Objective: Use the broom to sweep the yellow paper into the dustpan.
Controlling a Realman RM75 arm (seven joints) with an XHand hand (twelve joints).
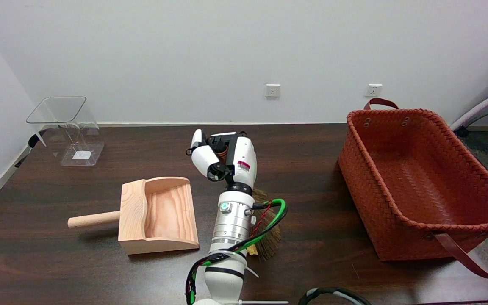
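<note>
My right hand (226, 156) hovers over the middle of the dark table, fingers curled around the brown handle of the broom (223, 153). The broom's brown bristles (270, 235) fan out low on the table, just right of my forearm, which hides most of the broom. A small piece of the yellow paper (252, 251) peeks out at the lower left edge of the bristles, the rest covered by my arm. The wooden dustpan (159, 214) lies left of my arm, its open mouth facing right and its round handle pointing left.
A large orange woven basket (417, 178) with leather straps fills the table's right side. A clear plastic container (64, 127) stands at the back left corner. A black cable (333, 294) shows at the bottom edge.
</note>
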